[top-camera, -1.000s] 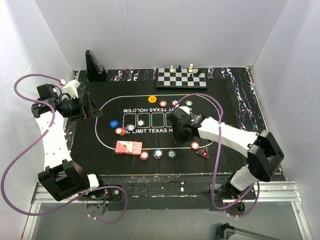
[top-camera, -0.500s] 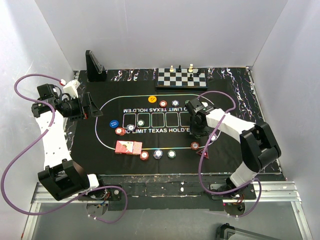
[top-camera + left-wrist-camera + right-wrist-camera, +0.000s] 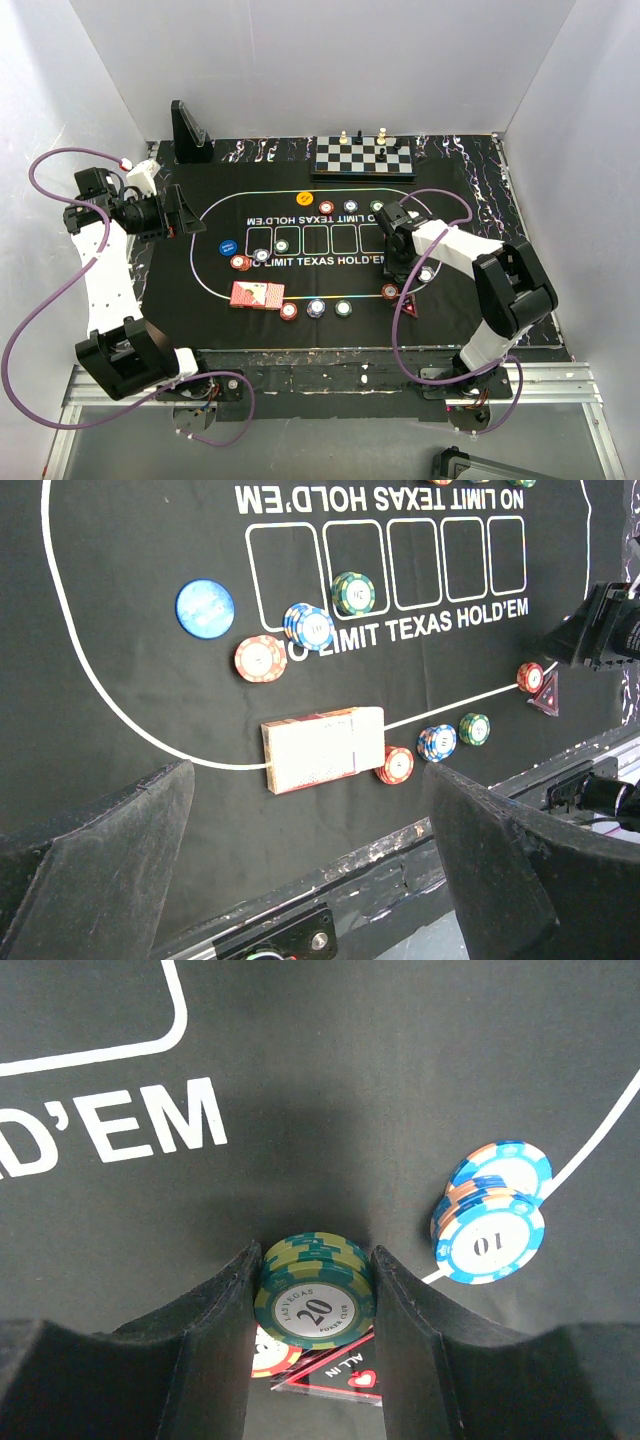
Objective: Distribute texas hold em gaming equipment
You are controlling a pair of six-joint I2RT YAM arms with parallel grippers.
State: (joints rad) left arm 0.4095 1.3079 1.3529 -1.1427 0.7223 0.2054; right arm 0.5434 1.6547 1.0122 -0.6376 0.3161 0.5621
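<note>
Because a pile of chips slides apart easily, my right gripper has taken the green chip stack from the sides. The jaws are roughly half spread, with one pad flat against each edge of the pile, so the whole column should travel as one. Its top face, marked twenty, looks straight up at my wrist camera, so I judge the stack sits level between the fingers.

I cannot say for certain whether its bottom chip rests on the mat or hangs just above it. A red chip and the triangular marker show beneath its near edge, which suggests it is raised a little. All this is near the right end of the printed oval, past the end of the lettering. A blue-and-white stack sits near by on the white line, apart from my finger.

My left gripper is spread as wide as it goes and holds nothing. It hangs over the left part of the mat, I think to keep the two arms from crossing. Its camera looks over the deck of cards near the front of the counter.

Setting the pile down calls for bare mat. Lowered onto the marker or the red chip, it would land tilted and could spill.
</note>
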